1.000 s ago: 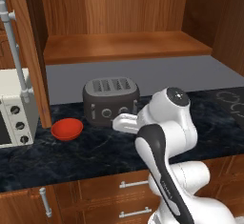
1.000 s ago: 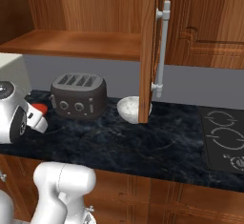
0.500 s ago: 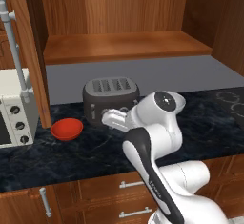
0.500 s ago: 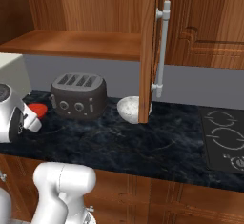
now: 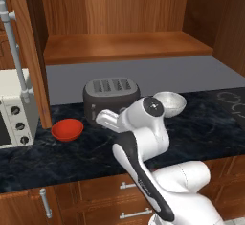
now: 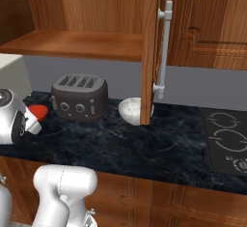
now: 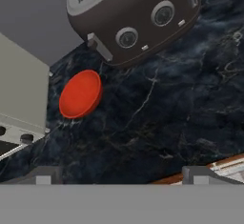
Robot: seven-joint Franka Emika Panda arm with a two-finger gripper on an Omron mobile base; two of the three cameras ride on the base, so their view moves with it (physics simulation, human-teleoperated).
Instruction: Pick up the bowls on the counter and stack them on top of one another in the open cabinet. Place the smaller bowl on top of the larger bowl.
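The smaller bowl [image 5: 67,129], shallow and glossy red, sits on the dark counter [image 5: 206,128] between the microwave and the toaster. In the hand view this red bowl [image 7: 80,94] lies up and to the left, well away from my gripper [image 7: 119,176]. The gripper is open, its fingertips [image 7: 44,175] far apart with bare counter between them. The larger bowl [image 5: 170,102], white-grey and speckled, stands to the right of the toaster; in the right base view this bowl [image 6: 131,110] is partly behind the door edge. The open cabinet [image 5: 124,47] hangs above with a bare shelf.
A dark toaster [image 5: 111,96] stands at the back of the counter between the bowls. A white microwave [image 5: 13,111] is at the left. The open cabinet door [image 6: 153,52] with a silver handle hangs over the counter. A cooktop [image 6: 226,140] lies at the right.
My hand has swung left along the toaster's front, closer to the red bowl. The arm's move has uncovered the speckled bowl in the left base view. Jaws stayed open.
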